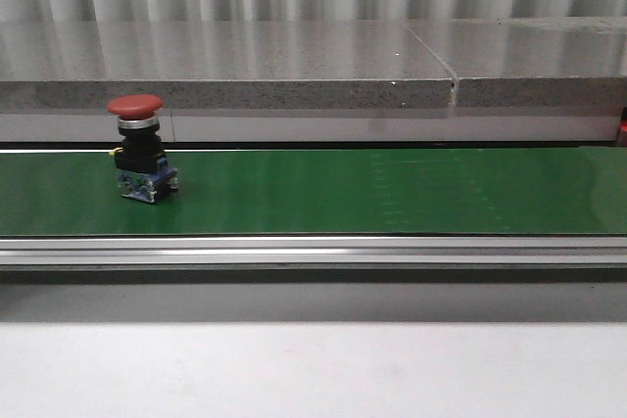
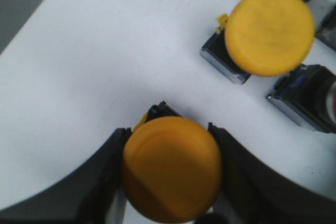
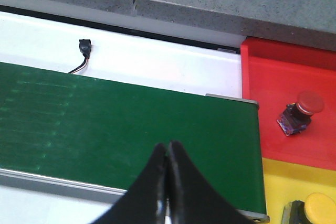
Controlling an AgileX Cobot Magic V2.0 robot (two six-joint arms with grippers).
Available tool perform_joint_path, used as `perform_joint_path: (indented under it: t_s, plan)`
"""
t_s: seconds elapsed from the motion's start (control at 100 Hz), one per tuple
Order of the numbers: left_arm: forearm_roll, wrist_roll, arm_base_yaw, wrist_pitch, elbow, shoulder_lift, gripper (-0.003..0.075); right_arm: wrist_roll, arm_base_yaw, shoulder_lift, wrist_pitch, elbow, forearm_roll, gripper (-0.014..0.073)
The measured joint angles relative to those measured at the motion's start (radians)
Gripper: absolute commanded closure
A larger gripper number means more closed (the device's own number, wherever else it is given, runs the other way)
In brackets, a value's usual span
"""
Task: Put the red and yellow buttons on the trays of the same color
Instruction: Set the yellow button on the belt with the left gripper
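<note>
On the green belt (image 1: pixel 392 193), near its left end, a red button (image 1: pixel 140 149) stands upright and untouched; it has yet to reach a tray.

The left tool (image 2: pixel 170 174) is closed on a yellow button (image 2: pixel 172 167), its fingers (image 2: pixel 239 166) pressed against either side of the cap, over a white tabletop (image 2: pixel 94 66). Just beyond sit another yellow button (image 2: pixel 269 31) and a dark button body (image 2: pixel 310 100) whose cap colour I cannot tell. This one looks mid-carry, not yet on its tray.

The right tool (image 3: pixel 168 153) hangs above the belt's near edge with fingers fully together, holding nothing. Past the belt's right end, a red tray (image 3: pixel 268 103) already holds one red button (image 3: pixel 301 111), and a yellow tray (image 3: pixel 273 182) holds one yellow button (image 3: pixel 320 208).

Judged so: two placed, at least two left.
</note>
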Motion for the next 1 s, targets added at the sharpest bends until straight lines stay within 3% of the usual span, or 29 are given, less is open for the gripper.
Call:
perform_joint_path:
  t_s: [0.27,0.48,0.74,1.0]
  plan:
    - [0.0,0.012,-0.054,0.064,0.0,-0.22,0.074,0.0,0.0,0.0,0.0,0.0,0.0,0.0662]
    - [0.0,0.029,-0.195,0.077,0.0,-0.351,0.074,0.0,0.0,0.0,0.0,0.0,0.0,0.0662]
    - [0.0,0.067,-0.396,0.13,-0.023,-0.345,0.074,0.0,0.0,0.0,0.0,0.0,0.0,0.0662]
    - [0.0,0.099,-0.454,0.202,-0.106,-0.23,0.074,0.0,0.0,0.0,0.0,0.0,0.0,0.0662]
